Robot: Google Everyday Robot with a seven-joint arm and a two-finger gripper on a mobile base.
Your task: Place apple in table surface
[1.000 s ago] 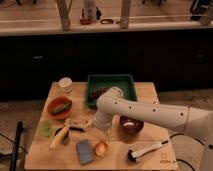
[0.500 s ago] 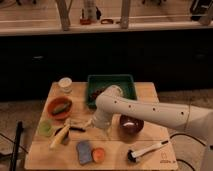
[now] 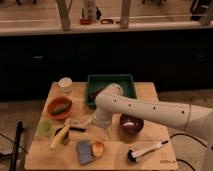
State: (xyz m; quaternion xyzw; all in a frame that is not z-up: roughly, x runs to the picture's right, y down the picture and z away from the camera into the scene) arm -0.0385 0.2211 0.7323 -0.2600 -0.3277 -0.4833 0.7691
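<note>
The apple, small and yellow-orange with a red blush, rests on the light wooden table surface near the front edge. It touches the right side of a grey-blue sponge. My white arm reaches in from the right. My gripper hangs at the arm's end above the middle of the table, a short way behind and above the apple. It is apart from the apple. The arm's bulk hides much of the gripper.
A green tray stands at the back. A dark bowl is right of the gripper. An orange bowl, a white cup, a green cup and a banana are on the left. A white brush lies front right.
The arm's end has shifted slightly over the middle of the table. The apple stays on the table beside the sponge.
</note>
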